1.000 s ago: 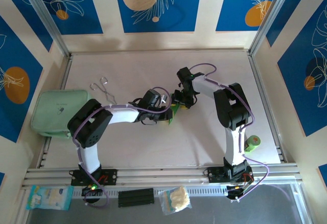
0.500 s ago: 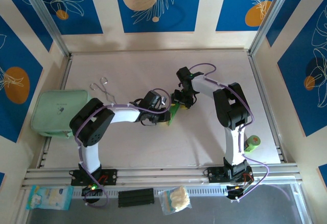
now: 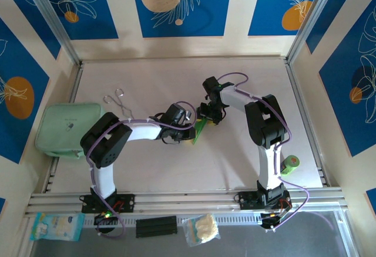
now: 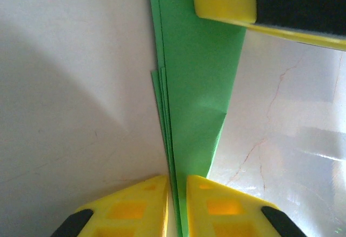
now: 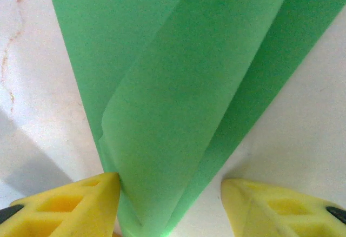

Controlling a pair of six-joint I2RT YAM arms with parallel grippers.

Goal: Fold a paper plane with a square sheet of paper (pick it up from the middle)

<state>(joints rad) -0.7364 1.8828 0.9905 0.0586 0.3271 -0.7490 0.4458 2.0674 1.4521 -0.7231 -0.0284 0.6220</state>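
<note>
Left pincer [image 4: 177, 182] clamps the paper plane [image 4: 197, 80] at its folded edge. Right pincer [image 5: 168, 183] stands open astride it, one finger touching. From above, both pincers hide most of it.

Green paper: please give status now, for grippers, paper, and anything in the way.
Left gripper pinching layered edges of the folded paper. Right gripper open, straddling the loose flap. Pouch and roll well aside.

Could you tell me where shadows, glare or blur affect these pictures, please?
Left wrist view: a broad soft shadow darkens the table left of the green paper, with bright glare on the right. Right wrist view: the paper looks slightly soft, with shadow at lower left. Top external view: evenly lit and sharp.
</note>
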